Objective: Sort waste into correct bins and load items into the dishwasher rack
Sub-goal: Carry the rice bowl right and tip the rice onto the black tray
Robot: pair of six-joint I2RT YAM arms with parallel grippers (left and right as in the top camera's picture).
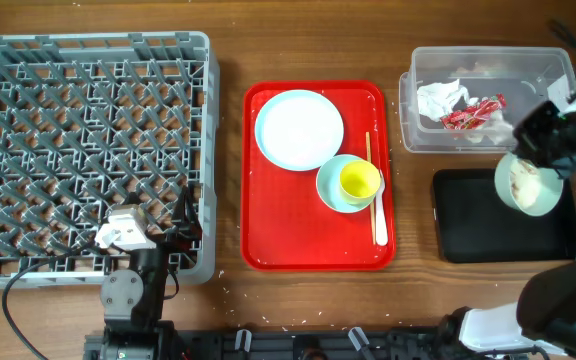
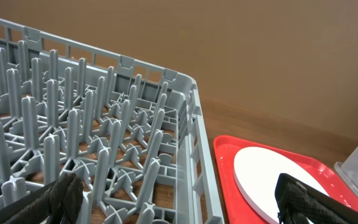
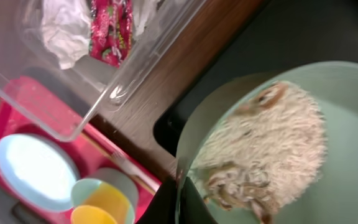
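Right gripper (image 1: 524, 160): jaws pinched narrow on the rim of a pale green-blue bowl (image 1: 528, 185), which is held tilted above the shallow black rectangular tray (image 1: 468, 225). Whitish rice-like food residue (image 3: 266, 149) is seen clinging to the bowl's inside.

Left gripper (image 2: 179, 205): jaws spread wide, nothing between them, positioned over the near right corner of the large grey pegged plastic rack (image 1: 208, 150).

Clear plastic tub (image 1: 488, 55): a crumpled white napkin (image 1: 441, 98) and a red-and-white sachet wrapper (image 1: 473, 112) are contained.

Red serving tray (image 1: 258, 210): a round white plate (image 1: 298, 128), a second green-blue bowl (image 1: 330, 190) with a small yellow cup (image 1: 359, 181) inside it, and thin wooden chopsticks (image 1: 371, 165) alongside are noted.
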